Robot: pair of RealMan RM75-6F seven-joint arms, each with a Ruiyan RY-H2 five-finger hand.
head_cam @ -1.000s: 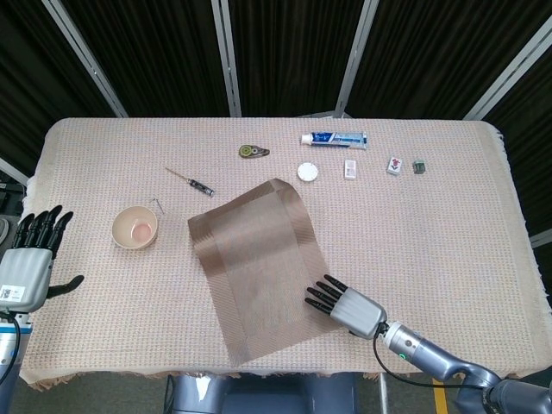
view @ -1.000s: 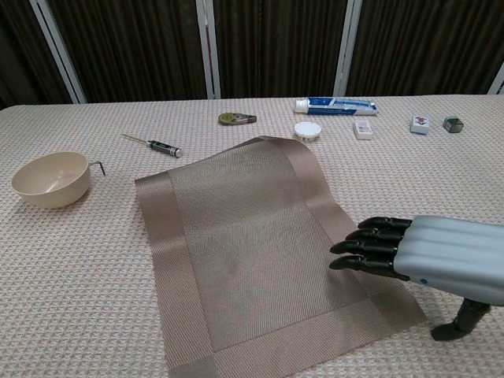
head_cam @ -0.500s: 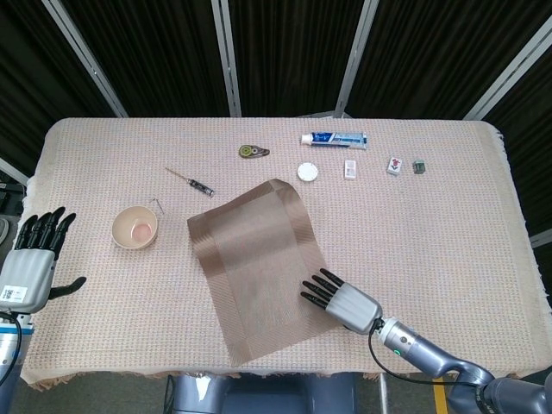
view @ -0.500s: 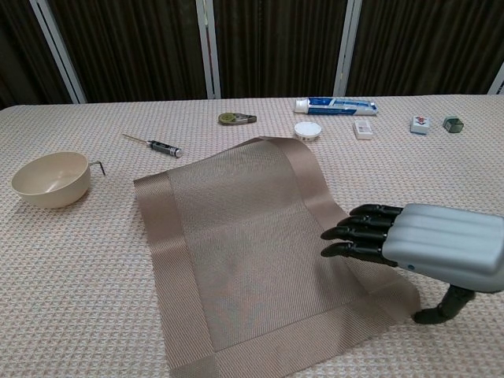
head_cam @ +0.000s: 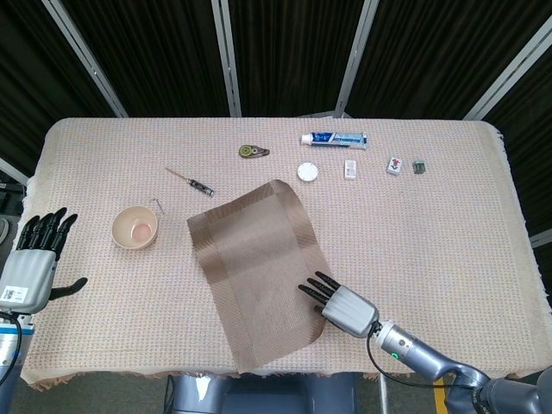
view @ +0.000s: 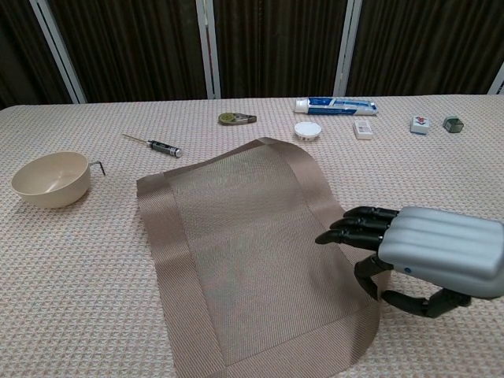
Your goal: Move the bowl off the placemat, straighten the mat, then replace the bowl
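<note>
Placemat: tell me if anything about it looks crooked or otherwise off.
The placemat lies askew, turned at an angle to the table's edges, its far corner pointing toward the white cap. The right hand rests on its right edge. The bowl sits off the mat, to its left.

My surface (head_cam: 448,224), woven beige cloth, carries: placemat (head_cam: 254,267) skewed, under my right hand (head_cam: 341,304); bowl (head_cam: 134,228) well left; screwdriver (head_cam: 191,181), toothpaste tube (head_cam: 333,138), small items far beyond.

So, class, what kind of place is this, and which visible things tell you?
Probably a robot test bench, not a home: dark curtains with metal frame posts behind a beige woven tablecloth, a grey robotic right hand on the brown woven placemat.
</note>
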